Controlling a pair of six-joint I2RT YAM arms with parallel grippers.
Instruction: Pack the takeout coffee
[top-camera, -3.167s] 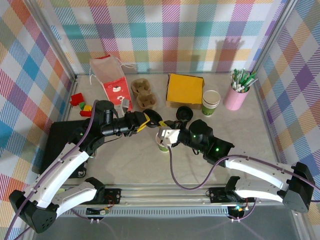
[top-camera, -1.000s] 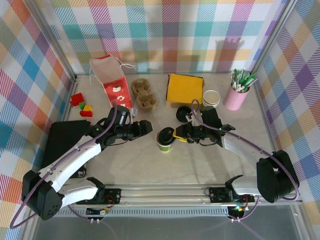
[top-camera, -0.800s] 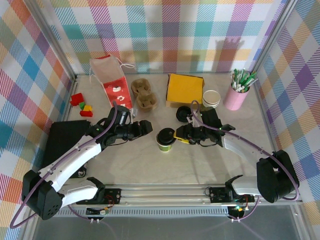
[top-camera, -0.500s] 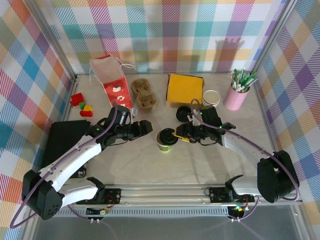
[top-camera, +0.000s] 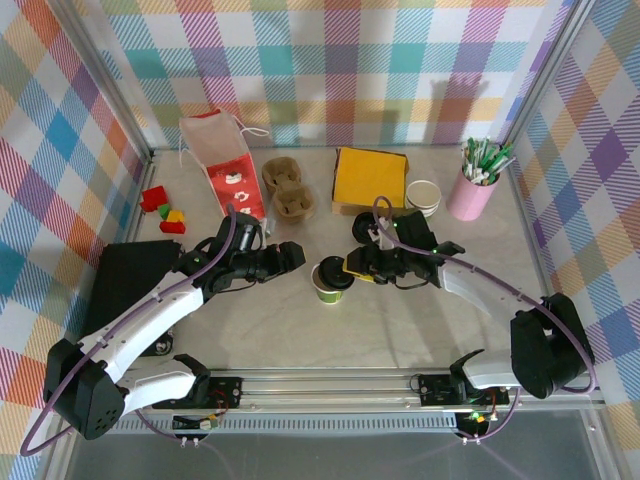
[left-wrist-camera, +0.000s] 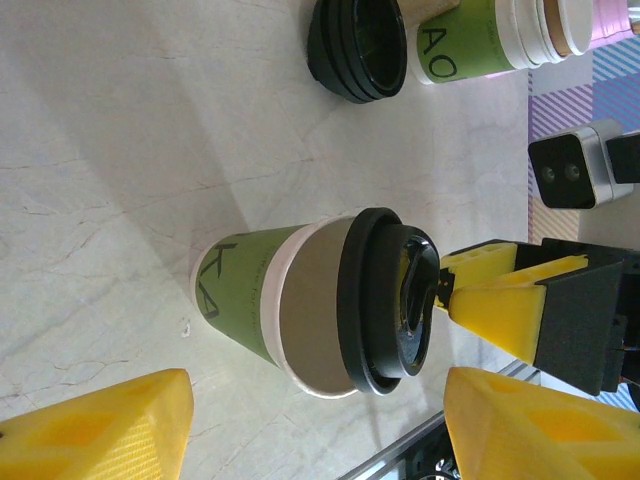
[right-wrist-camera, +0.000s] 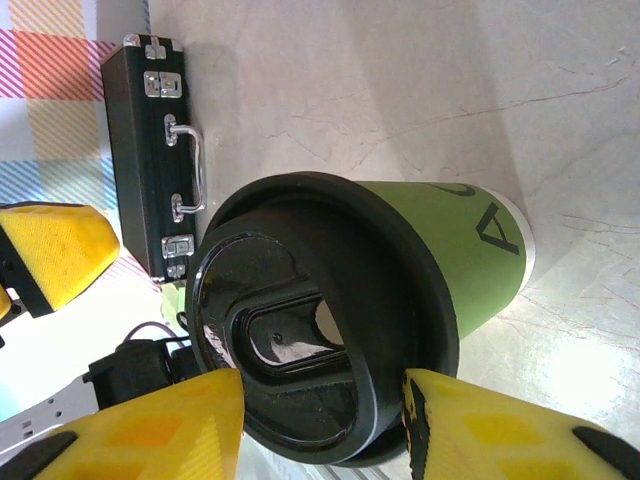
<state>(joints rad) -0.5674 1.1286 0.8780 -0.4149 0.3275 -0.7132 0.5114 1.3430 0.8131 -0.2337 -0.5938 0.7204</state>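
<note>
The takeout coffee (top-camera: 330, 283) is standing on the desk (top-camera: 300, 335). The right end effector (top-camera: 346, 272) is crowding its lid from the right. The left end effector (top-camera: 295, 254) is hanging just to its left with jaws apart, so both flanks are being blocked. Behind the coffee, a stack of black lids (top-camera: 365, 228) and a cardboard carrier (top-camera: 288, 188) are narrowing the way. In front of the coffee, bare desk is lying open toward the arm bases.

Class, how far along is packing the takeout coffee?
Not done yet: the black lid sits askew on the green cup. In hand: fingers of the right gripper flank that lid; the left gripper is open. Left: the cup stands on the table, not in the cardboard cup carrier.
</note>
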